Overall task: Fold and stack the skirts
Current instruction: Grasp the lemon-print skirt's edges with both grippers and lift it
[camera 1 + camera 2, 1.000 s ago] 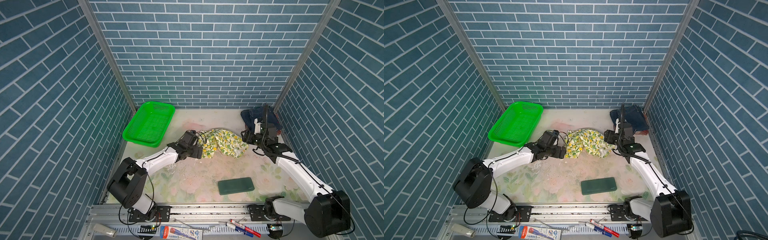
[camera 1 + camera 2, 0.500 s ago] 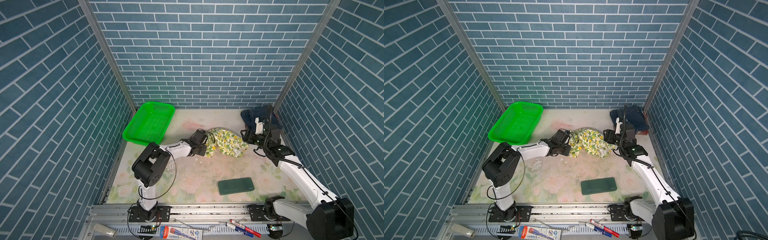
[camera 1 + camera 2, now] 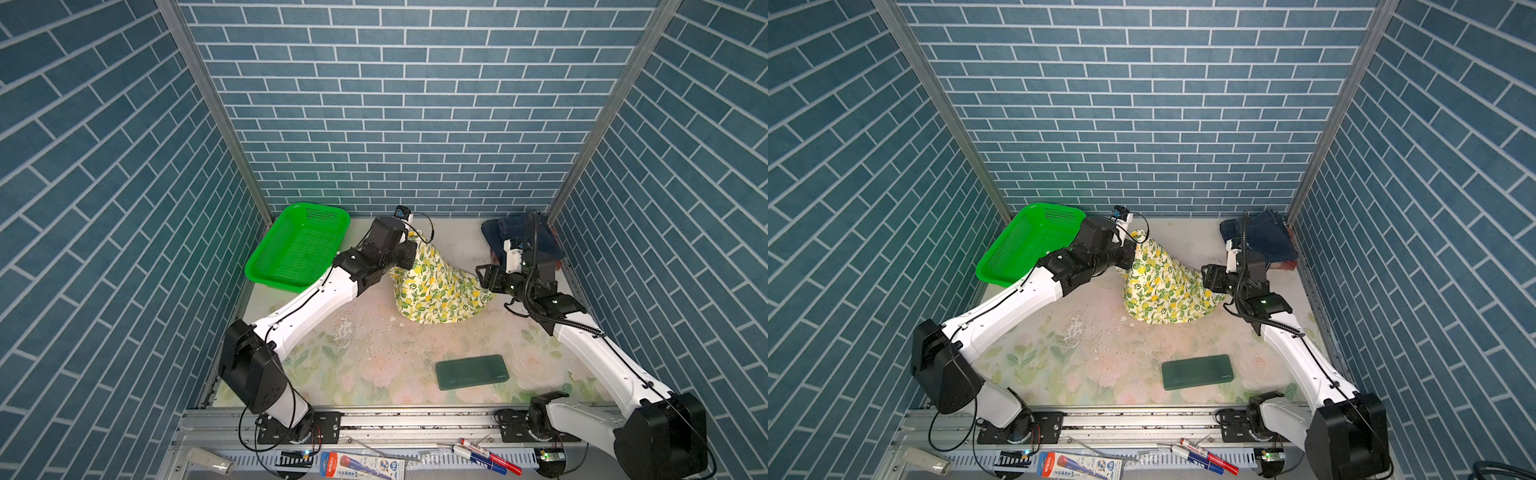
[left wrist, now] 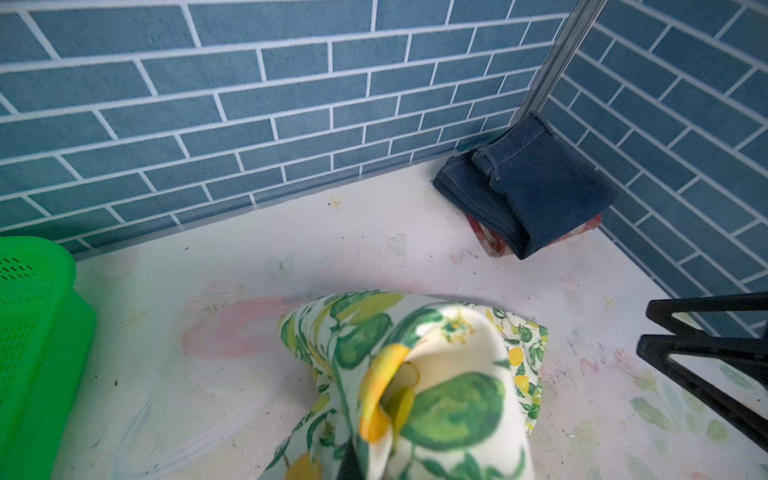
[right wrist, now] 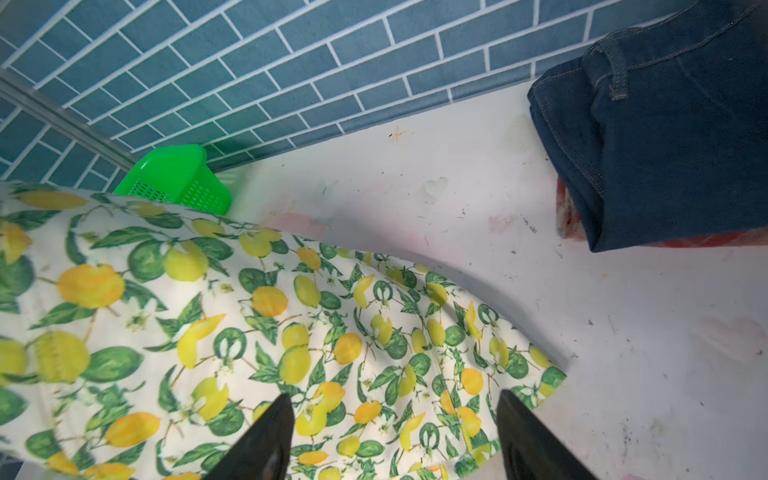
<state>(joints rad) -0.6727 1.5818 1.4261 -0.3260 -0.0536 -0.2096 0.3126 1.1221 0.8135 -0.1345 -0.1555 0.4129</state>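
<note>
My left gripper (image 3: 409, 248) is shut on a bunched edge of the cream lemon-print skirt (image 3: 436, 286) and holds it off the table. The cloth hangs down like a cone, its lower part resting on the table. In the left wrist view the lemon skirt (image 4: 436, 399) covers the jaws. My right gripper (image 5: 395, 436) is open well above the skirt's right hem, one fingertip (image 5: 266, 440) over the cloth. The folded dark denim skirt (image 3: 513, 232) lies on the rust-red plaid skirt (image 4: 490, 243) in the back right corner.
A green mesh basket (image 3: 320, 208) stands at the back left, close to my left arm. A flat dark green slab (image 3: 471, 371) lies near the front edge. Brick walls close in the back and both sides. Pens and a packet lie on the front rail.
My left gripper has shut on the lemon skirt's left edge and risen toward the back, pulling the cloth up from a flat heap. The right gripper has barely moved.
</note>
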